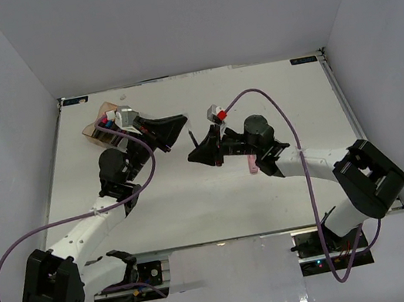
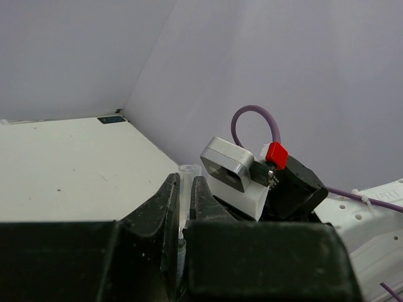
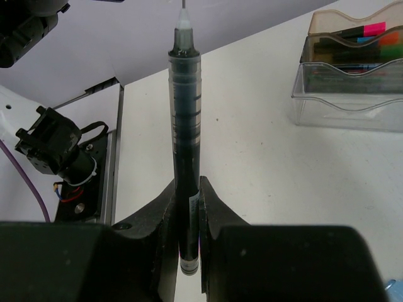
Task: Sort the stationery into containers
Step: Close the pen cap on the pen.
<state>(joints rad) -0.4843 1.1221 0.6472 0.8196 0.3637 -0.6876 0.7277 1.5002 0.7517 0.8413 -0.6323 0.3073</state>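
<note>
hidden: the organiser tray (image 1: 95, 131), at 10 o'clock on the table (image 1: 197, 214), is sitting partly under the left arm's wrist in the overhead view; the right wrist view is cutting off its right edge.
hard to tell: the small clear tube (image 2: 187, 171) is showing only its top end. Cap or barrel, cannot tell.
left gripper (image 2: 186, 189): jaws are pinching the clear tube, which is standing upright between them.
right gripper (image 3: 187, 201): jaws are pinching the black pen (image 3: 186, 113) near its back end, with the tip pointing away from the wrist.
tray contents: highlighters (image 3: 356, 31) are lying in the rear tinted compartments, with pink, blue and orange caps showing.
loose: a pink marker (image 1: 252, 164) is lying on the table at 4 o'clock of the right gripper, close against the right forearm.
in the way: the grippers are facing each other near table centre without touching. The right arm's wrist camera (image 2: 227, 165) is blocking the left wrist view just behind the tube.
</note>
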